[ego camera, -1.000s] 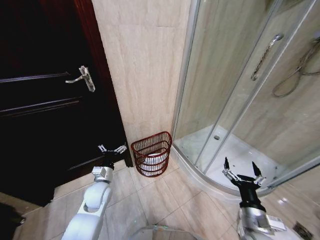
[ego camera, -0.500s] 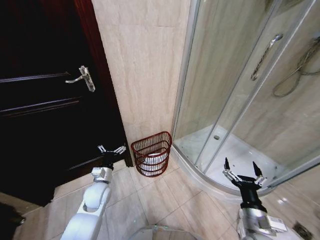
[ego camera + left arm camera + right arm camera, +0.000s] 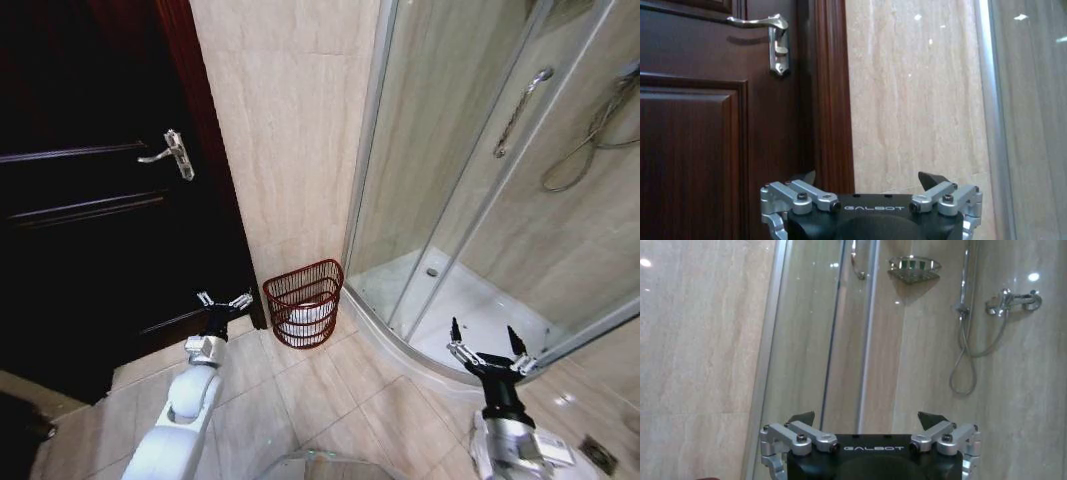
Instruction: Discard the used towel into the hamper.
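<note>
Whole head view has shifted slightly since the earlier frame — camera moved, things did not | hamper [image 3: 304,303] on floor tiles against the beige wall [image 3: 290,130], between dark door [image 3: 90,200] and shower enclosure [image 3: 480,200], something white inside | left gripper [image 3: 224,301] near hamper, fingers spread wide, empty | right gripper [image 3: 484,346] before shower glass — fingers wide, empty

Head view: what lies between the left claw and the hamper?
The foot of the dark door frame, in the head view. The open left claw hangs before the dark door, beside the hamper, which holds something white. Nothing else stands between them.
</note>
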